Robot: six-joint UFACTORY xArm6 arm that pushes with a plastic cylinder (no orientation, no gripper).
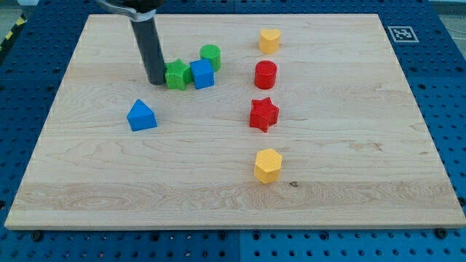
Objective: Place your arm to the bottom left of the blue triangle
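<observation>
Blue triangle (pixel 141 116) lay on the bench (pixel 349 196) toward the view's bottom, just below my tip (pixel 156 81), which touched the green star (pixel 176 74). No claw was fitted. Approach unfinished: the next move apparently required skirting the triangle's left side downward.

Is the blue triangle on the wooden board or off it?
On it: the blue triangle rests on the board, below my tip.
</observation>
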